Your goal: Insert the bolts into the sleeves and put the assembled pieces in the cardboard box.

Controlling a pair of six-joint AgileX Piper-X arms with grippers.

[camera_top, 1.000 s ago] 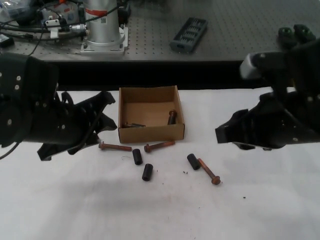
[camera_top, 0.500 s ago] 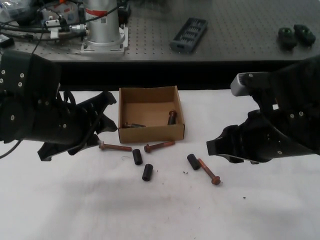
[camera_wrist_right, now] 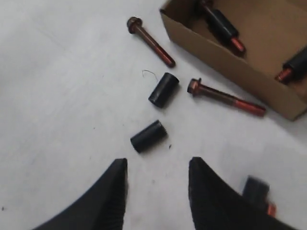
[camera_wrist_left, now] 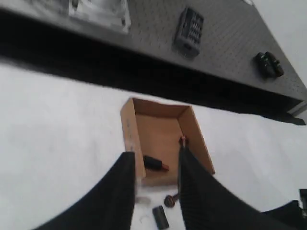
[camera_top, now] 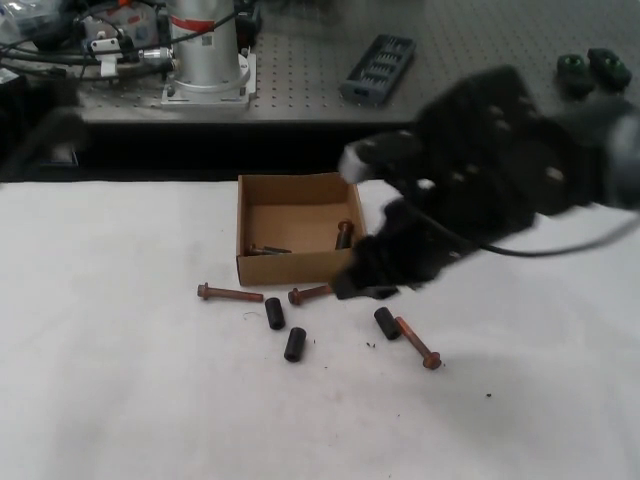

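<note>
On the white cloth stands the cardboard box (camera_top: 300, 268) with assembled pieces (camera_top: 344, 234) inside. In front of it lie three rusty bolts (camera_top: 229, 293) (camera_top: 310, 294) (camera_top: 417, 342) and three black sleeves (camera_top: 273, 313) (camera_top: 294, 344) (camera_top: 386, 323). My right gripper (camera_top: 350, 288) hangs by the box's front right corner. Its wrist view has it open (camera_wrist_right: 156, 201) above a sleeve (camera_wrist_right: 148, 136), with a second sleeve (camera_wrist_right: 163, 89) and two bolts (camera_wrist_right: 150, 42) (camera_wrist_right: 225, 97) beyond. My left gripper (camera_wrist_left: 153, 191) is open and high, looking down on the box (camera_wrist_left: 128, 139).
Behind the cloth runs a perforated metal bench with a metal post base (camera_top: 205, 60), a dark slotted holder (camera_top: 378, 65) and two dark knobs (camera_top: 590, 68). Bare cloth spreads to the left and toward the front edge.
The left arm has pulled back, almost out of the high view. The right arm has swung left and now hangs over the box's front right corner.
</note>
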